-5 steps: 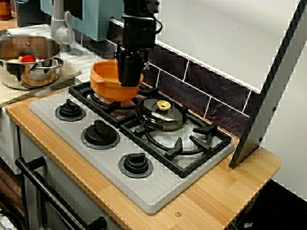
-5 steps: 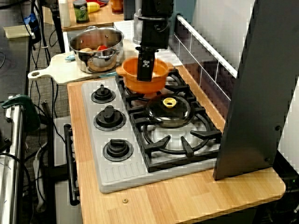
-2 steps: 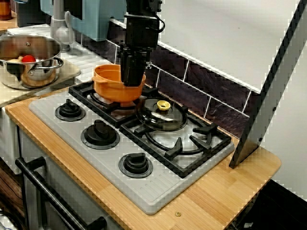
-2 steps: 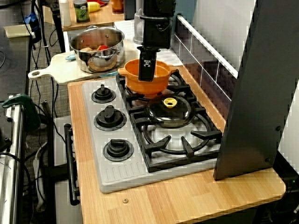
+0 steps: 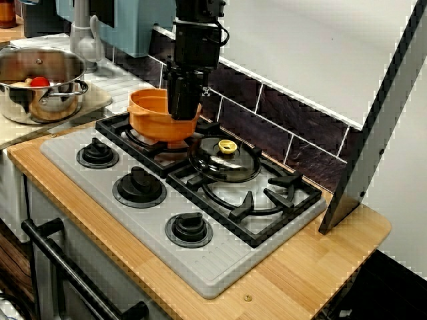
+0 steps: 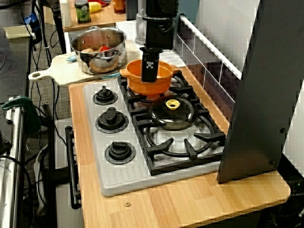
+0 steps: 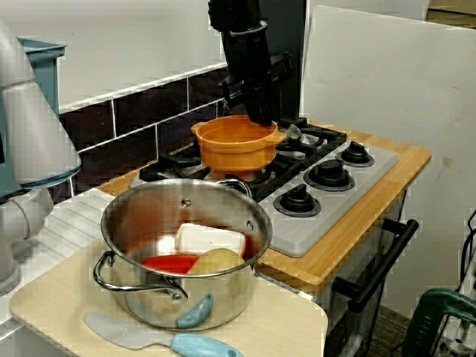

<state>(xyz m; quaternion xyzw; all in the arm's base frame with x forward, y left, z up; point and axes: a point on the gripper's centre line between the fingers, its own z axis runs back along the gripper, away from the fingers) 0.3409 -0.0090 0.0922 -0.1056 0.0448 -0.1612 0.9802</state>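
An orange pot [image 5: 152, 117] [image 6: 166, 80] [image 7: 232, 149] sits at the stove's back-left burner, slightly tilted. My gripper [image 5: 181, 112] [image 6: 148, 73] [image 7: 262, 119] comes straight down from above and is shut on the pot's rim, on the side toward the glass lid. Whether the pot's bottom rests on the black grate [image 5: 147, 150] or hangs just above it, I cannot tell. Right beside the pot, a dark glass lid [image 5: 223, 163] [image 6: 171, 114] with a yellow knob lies flat on the grate.
A steel pot [image 5: 40, 83] [image 6: 97, 50] [image 7: 182, 245] with food stands on a pale cutting board [image 6: 57, 71] left of the stove. A blue spatula [image 7: 163, 342] lies by it. Three black knobs [image 5: 138, 187] line the front. A tall grey panel [image 5: 380, 133] leans at the right end.
The gripper and the orange pot shifted a little toward the lid and slightly down, then held almost still. The grip on the rim is unchanged.
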